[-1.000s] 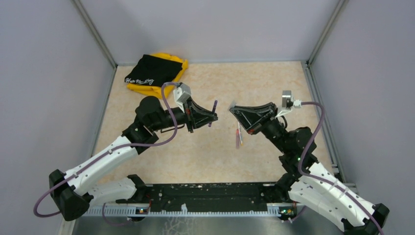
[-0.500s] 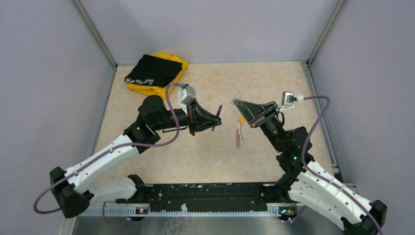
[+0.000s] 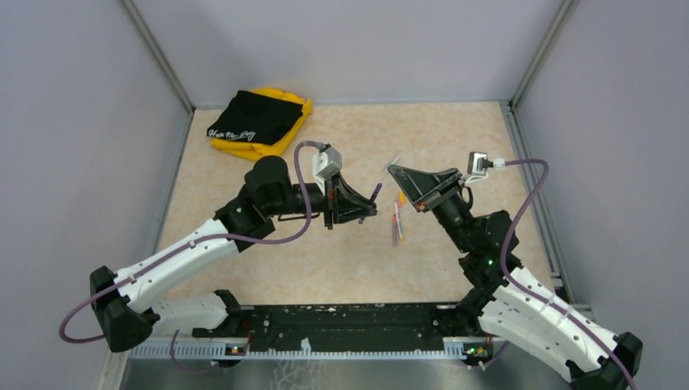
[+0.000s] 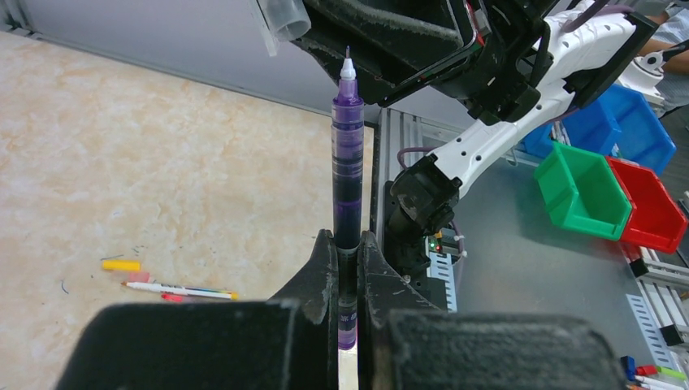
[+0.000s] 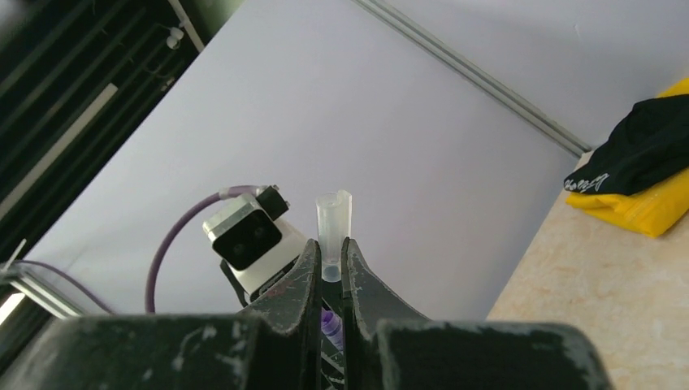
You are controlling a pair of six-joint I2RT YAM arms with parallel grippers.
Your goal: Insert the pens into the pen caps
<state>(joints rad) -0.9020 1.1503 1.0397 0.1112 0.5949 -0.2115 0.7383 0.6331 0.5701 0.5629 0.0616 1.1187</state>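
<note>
Purple-barrelled translucent plastic pen (image 4: 348,187) with a white needle tip is clamped by its rear end between the fingers of the left end effector (image 4: 347,245), held in the air above the speckled beige counter (image 3: 341,260). Its long axis runs crosswise to the jaws. From overhead it slants from near-left to far-right, with the tip leading toward the other arm.

Facing it, the right end effector (image 5: 330,245) is clenched on a clear stubby plastic cap (image 5: 333,231), gripped at its closed end so the open mouth points outward toward the pen. Tip and mouth are near each other but apart. In the left wrist view the mouth sits up and to the left of the tip, so the two axes look not yet lined up.

No pen shows seated in a cap, so I judge the first pairing is under way and the rest is untouched. Lying on the counter between the arms are a white pen with orange markings (image 4: 180,289), a reddish stick (image 4: 169,297) tight against it, and an orange-yellow stubby cap (image 4: 120,265) just beside them. I cannot pick out a pink cap.
</note>
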